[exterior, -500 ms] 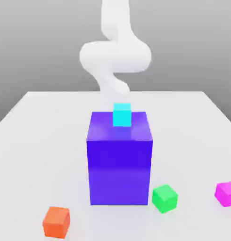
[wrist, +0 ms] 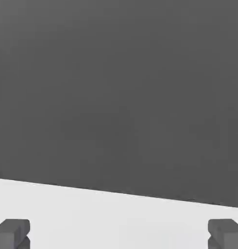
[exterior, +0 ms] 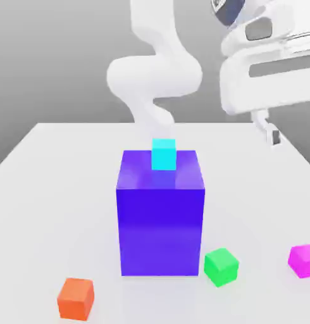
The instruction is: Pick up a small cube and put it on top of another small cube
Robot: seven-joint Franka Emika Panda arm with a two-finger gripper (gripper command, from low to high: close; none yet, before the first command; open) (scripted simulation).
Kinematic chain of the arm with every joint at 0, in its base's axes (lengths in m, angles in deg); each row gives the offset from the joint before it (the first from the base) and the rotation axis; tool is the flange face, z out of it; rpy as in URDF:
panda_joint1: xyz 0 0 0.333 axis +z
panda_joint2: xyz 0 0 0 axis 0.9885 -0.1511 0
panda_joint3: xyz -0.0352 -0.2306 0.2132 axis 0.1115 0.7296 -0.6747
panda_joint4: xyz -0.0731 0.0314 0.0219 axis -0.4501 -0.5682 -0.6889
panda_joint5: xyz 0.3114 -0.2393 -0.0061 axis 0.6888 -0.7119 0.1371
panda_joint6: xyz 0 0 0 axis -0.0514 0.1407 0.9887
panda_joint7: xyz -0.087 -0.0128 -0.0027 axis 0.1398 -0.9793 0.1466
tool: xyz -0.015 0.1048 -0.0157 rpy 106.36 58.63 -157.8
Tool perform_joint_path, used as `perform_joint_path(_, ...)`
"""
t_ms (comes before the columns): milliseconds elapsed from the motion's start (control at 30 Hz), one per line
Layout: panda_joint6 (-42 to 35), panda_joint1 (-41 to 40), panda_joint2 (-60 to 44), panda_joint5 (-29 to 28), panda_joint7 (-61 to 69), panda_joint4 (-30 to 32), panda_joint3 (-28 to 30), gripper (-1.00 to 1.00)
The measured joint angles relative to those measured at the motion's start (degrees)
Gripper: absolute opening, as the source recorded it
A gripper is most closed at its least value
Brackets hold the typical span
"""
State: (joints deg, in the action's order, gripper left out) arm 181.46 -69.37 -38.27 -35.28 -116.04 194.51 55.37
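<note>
The small magenta cube (exterior: pixel 303 260) rests on the white table (exterior: pixel 56 190) at the exterior view's right, near the front edge. A green cube (exterior: pixel 221 266) sits just to the right of the big blue block (exterior: pixel 161 215), by its front right corner, and an orange cube (exterior: pixel 76 298) lies at the front left. On top of the blue block stands a small cyan cube (exterior: pixel 163 154). My gripper (exterior: pixel 271 134) hangs high at the exterior view's upper right, well above and behind the magenta cube. In the hand view the gripper (wrist: pixel 118 236) is open, its two dark fingertips (wrist: pixel 11 232) wide apart with nothing between them.
The tall blue block stands in the middle of the table. The white arm (exterior: pixel 154 76) curls up behind it. The hand view looks across the white table top (wrist: pixel 116 214) toward a grey backdrop.
The arm has swung and the hand has come into the exterior view at the upper right. None of the cubes has moved.
</note>
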Motion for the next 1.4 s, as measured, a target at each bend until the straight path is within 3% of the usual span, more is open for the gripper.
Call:
perform_joint_path(267, 6.73, 8.78, -17.11, -9.85, -14.95, 2.41, -2.73, 0.0)
perform_joint_path(533, 16.21, 18.14, -33.83, -20.67, -26.61, 1.45, 3.62, 0.0)
perform_joint_path(567, 17.24, 18.86, -35.13, -20.9, -26.81, 1.18, 4.41, -1.0)
perform_joint_path(800, 17.28, 18.92, -35.09, -21.03, -26.93, 1.19, 4.45, -1.0)
perform_joint_path(967, 10.59, 16.07, -26.29, -16.58, -23.17, 3.24, 0.77, -1.0)
perform_joint_path(1400, 8.47, 5.23, -17.69, -12.65, 11.99, 9.53, -2.17, -1.0)
